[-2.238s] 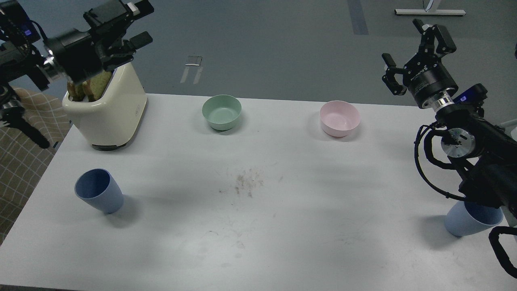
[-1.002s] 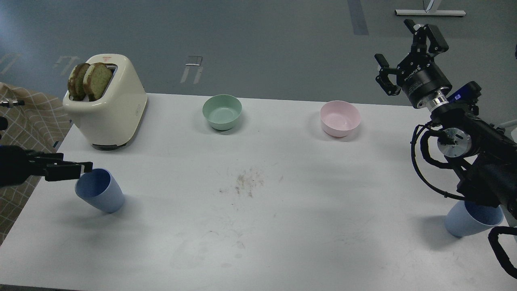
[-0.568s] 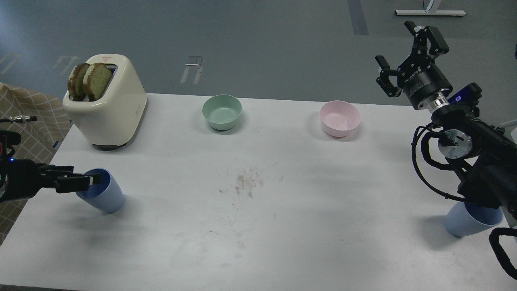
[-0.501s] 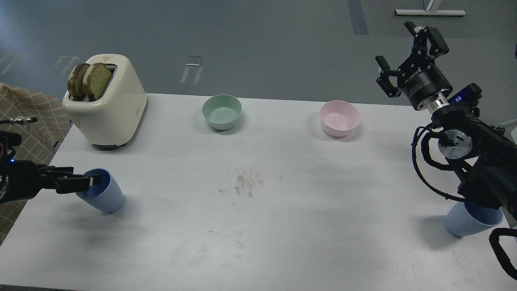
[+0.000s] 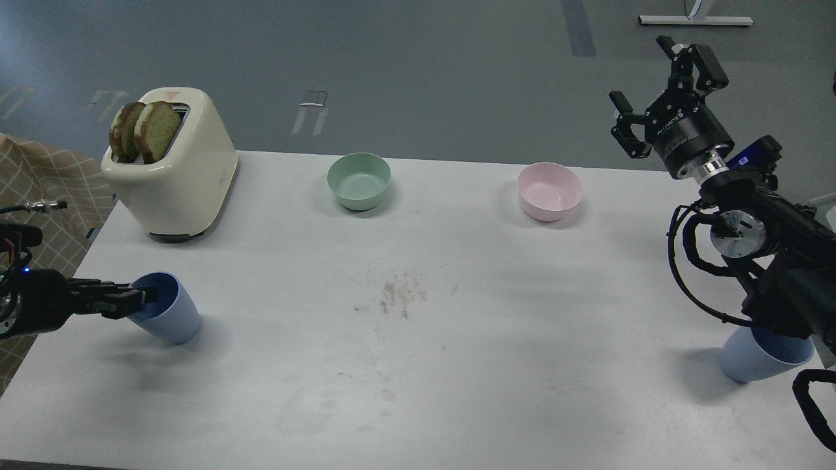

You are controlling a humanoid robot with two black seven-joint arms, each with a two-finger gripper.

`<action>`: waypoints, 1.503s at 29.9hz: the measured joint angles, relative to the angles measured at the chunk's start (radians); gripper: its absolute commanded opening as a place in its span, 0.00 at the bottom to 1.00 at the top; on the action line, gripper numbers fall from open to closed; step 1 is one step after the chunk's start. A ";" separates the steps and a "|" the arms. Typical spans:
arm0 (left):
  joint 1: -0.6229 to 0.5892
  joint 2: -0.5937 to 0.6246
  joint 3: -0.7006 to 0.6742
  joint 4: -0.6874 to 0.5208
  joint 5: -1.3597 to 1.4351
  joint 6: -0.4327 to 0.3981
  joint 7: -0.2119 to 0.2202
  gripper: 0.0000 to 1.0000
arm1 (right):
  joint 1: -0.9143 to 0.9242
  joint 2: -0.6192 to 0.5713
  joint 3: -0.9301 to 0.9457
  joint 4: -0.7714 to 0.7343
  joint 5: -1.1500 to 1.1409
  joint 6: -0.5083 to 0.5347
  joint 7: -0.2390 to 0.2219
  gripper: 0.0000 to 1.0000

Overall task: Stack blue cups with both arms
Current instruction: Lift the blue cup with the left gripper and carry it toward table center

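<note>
One blue cup (image 5: 171,320) stands upright at the table's front left, mouth up. My left gripper (image 5: 138,299) comes in low from the left edge, its fingertips at the cup's near rim, one seeming to reach into the mouth; side-on and dark, its grip is unclear. The second blue cup (image 5: 751,360) stands at the front right, its top partly hidden behind my right arm. My right gripper (image 5: 646,81) is raised high above the table's far right edge, fingers spread, empty.
A cream toaster (image 5: 186,176) with two bread slices stands at the back left. A green bowl (image 5: 358,180) and a pink bowl (image 5: 549,190) sit along the back. Crumbs (image 5: 400,294) lie mid-table on the white table (image 5: 418,391).
My left arm swung down from above the toaster to the left cup's rim, then its gripper began to close. The right gripper barely moved. Both cups stayed put.
</note>
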 measured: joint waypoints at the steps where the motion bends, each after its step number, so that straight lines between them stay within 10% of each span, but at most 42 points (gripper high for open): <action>1: 0.000 0.000 -0.004 -0.001 0.005 0.000 0.000 0.00 | 0.000 0.001 0.000 0.000 0.000 0.000 0.000 1.00; 21: -0.243 0.042 -0.033 -0.273 0.135 -0.063 0.000 0.00 | 0.112 -0.041 0.001 0.054 -0.005 0.000 0.000 1.00; 32: -0.517 -0.361 0.004 -0.322 0.170 -0.156 0.010 0.00 | 0.261 -0.036 -0.089 0.043 -0.045 0.000 0.000 1.00; 45: -0.719 -0.777 0.302 -0.055 0.203 -0.156 0.085 0.00 | 0.280 -0.038 -0.106 0.045 -0.046 0.000 0.000 1.00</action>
